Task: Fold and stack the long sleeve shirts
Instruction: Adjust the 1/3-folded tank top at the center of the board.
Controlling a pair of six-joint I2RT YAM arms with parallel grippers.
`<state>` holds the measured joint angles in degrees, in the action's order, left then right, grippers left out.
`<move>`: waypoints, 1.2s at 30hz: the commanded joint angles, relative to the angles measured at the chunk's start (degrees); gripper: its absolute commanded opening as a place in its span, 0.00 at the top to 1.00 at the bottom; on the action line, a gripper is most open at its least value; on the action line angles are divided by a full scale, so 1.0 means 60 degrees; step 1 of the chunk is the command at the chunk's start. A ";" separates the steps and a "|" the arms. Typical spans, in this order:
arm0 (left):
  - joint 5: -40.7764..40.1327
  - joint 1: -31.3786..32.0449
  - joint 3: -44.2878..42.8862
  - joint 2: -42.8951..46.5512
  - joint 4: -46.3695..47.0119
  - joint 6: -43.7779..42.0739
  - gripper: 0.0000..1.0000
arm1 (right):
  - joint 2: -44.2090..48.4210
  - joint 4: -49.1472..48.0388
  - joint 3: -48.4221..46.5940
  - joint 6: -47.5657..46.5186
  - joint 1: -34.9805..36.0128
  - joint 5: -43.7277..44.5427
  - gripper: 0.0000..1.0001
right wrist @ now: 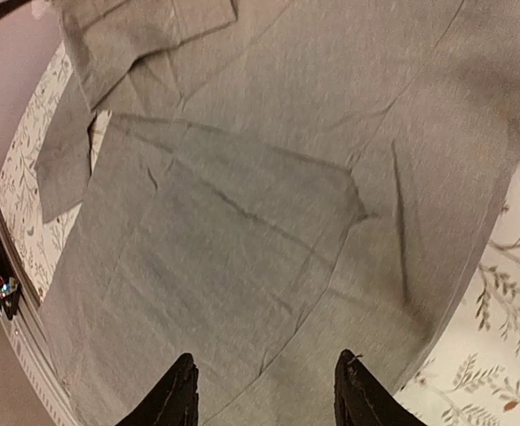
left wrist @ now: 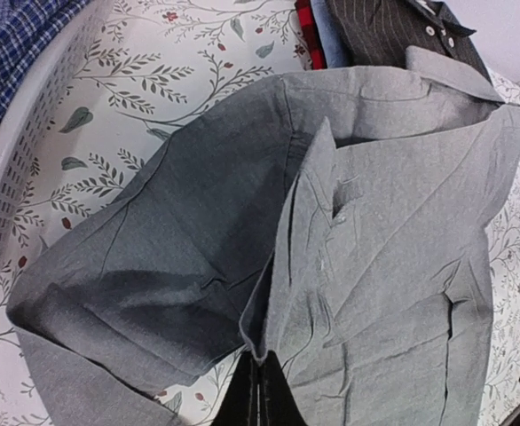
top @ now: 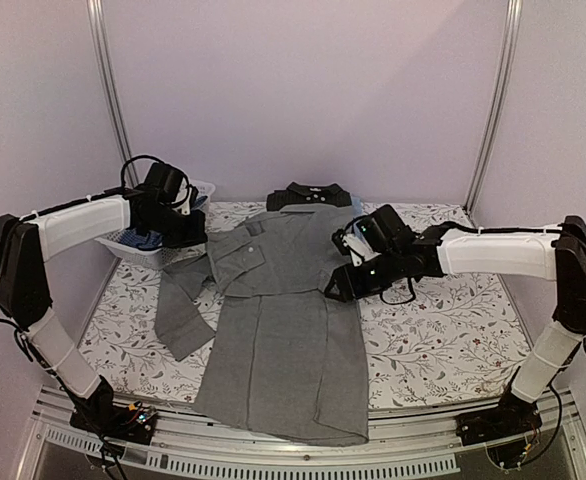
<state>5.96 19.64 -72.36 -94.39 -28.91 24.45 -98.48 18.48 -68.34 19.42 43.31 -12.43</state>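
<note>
The grey long sleeve shirt lies spread over the middle of the table, its left sleeve trailing to the left. My left gripper is shut on a pinched fold of its left front edge, lifted slightly; it sits beside the basket in the top view. My right gripper hangs open just above the shirt's right side, nothing between its fingers. A black shirt with pale buttons lies folded at the back, and light blue cloth shows under it.
A white lattice basket holding blue checked cloth stands at the back left, close to my left arm. The floral tablecloth shows on both sides of the shirt. The shirt's hem overhangs the table's near edge.
</note>
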 commanded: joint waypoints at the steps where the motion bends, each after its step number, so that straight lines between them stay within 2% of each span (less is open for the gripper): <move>1: 0.0129 0.0077 -0.0232 0.0006 0.0108 -0.0222 1.00 | 0.1505 0.1353 0.1127 0.1381 0.1448 0.0919 0.50; 6: 0.0248 0.0109 -0.0235 -0.0090 0.0068 -0.0233 1.00 | 0.2428 0.1652 0.2082 0.3667 0.3734 0.1584 0.52; 12: 0.0418 0.0174 -0.0318 -0.0207 -0.0082 -0.0169 1.00 | 0.1443 0.2293 0.1444 0.6057 0.5756 0.2752 0.52; 16: 0.0464 0.0287 -0.0352 -0.0194 -0.0109 -0.0164 1.00 | 0.0570 0.2320 0.1121 0.6683 0.6174 0.2829 0.52; 23: 0.0358 0.0320 -0.0309 -0.0109 -0.0192 -0.0193 1.00 | -0.0839 0.2686 0.0223 0.6709 0.6492 0.2748 0.53; 36: 0.0373 0.0329 -0.0350 -0.0199 -0.0192 -0.0212 1.00 | -0.1107 0.3113 0.0045 0.6598 0.6778 0.2344 0.83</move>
<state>8.14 20.97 -73.17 -95.09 -29.47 23.77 -104.33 35.14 -66.46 59.07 83.05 2.22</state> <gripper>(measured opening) 0.003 0.221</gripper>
